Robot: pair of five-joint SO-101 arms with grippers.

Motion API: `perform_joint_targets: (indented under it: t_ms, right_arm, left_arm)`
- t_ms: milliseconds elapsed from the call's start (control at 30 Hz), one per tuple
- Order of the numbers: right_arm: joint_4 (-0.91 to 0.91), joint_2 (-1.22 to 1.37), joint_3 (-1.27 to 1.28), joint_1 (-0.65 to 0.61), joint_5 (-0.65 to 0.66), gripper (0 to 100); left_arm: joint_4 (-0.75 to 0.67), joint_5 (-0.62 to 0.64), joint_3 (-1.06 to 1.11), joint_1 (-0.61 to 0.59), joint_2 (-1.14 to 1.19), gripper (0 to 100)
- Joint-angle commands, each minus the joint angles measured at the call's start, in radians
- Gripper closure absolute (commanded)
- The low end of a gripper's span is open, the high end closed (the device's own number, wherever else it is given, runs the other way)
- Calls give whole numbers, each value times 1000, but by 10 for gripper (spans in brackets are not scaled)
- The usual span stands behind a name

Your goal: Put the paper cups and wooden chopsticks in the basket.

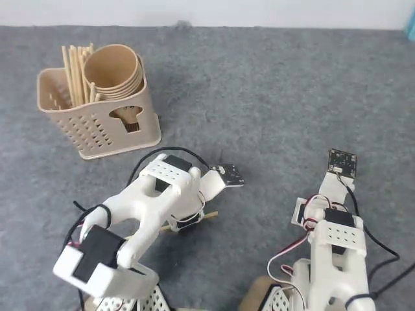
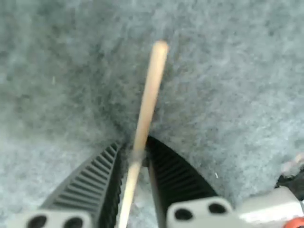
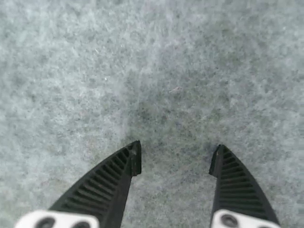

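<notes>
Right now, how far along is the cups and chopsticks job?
Done: the stacked paper cups and several chopsticks stand in the basket. In hand: the left claw is shut on one more chopstick, away from the basket. Left: carrying that one over and dropping it in. The right claw is open, holding nothing.

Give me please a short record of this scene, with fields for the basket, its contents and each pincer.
Container: basket, upright, far left on the grey table
Contents: stacked paper cups, with a bundle of chopsticks beside them
Left arm: left pincer shut on a single chopstick, low over the table
Right arm: right pincer open, holding nothing
</notes>
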Motion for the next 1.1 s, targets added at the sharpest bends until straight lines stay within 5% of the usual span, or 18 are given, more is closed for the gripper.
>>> perform_joint_targets:
  t_ms: [0, 267, 400, 733, 1067]
  right_arm:
    - [-8, -22, -3, 2, 8, 748]
    - [-8, -22, -3, 2, 8, 747]
    - [-10, -22, -3, 2, 8, 747]
    - [-12, -22, -3, 2, 8, 747]
    - [-16, -22, -5, 2, 8, 747]
  left_arm:
    - [104, -9, -7, -46, -118, 987]
    - [434, -12, -157, -18, -666, 987]
    - [502, 21, -377, -72, -761, 987]
    - [109, 344, -754, -574, -674, 986]
    - [-451, 629, -661, -706, -657, 986]
